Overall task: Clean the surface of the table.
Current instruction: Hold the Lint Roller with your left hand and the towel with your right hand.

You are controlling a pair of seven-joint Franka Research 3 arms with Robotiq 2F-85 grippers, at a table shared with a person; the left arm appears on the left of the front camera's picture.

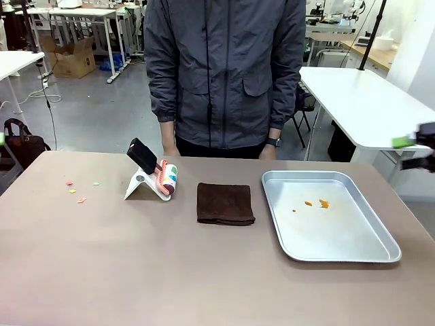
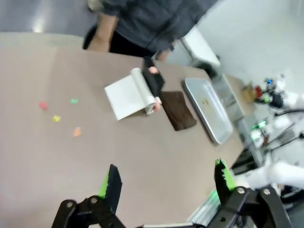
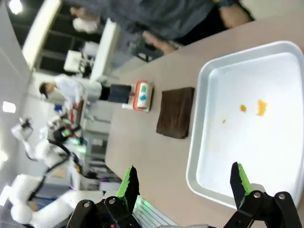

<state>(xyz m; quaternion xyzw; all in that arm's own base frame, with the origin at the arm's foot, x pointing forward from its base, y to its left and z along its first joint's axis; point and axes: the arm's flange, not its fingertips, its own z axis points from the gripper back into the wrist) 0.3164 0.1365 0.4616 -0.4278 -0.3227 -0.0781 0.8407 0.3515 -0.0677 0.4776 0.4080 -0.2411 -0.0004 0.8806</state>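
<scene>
1. Table (image 1: 204,272): smooth matte taupe top, spans front view; person at far edge.
2. Shiny metal tray (image 1: 380,255), rounded corners, by right edge, orange crumbs (image 1: 319,203) inside. Folded brown cloth (image 1: 225,203) mid-table. Lint roller (image 1: 163,178) on white stand.
3. Left wrist view: coloured scraps (image 2: 57,118) near left edge; left hand (image 2: 166,179) released, empty.
4. Right wrist view: right hand (image 3: 184,183) spread, empty.

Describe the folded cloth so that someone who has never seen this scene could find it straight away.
On the wide brownish table, look near the middle, between the silver tray to the right and the propped-up lint roller to the left. The cloth lies flat there, touching neither. It alone is a dark brown, soft, folded square.
</scene>
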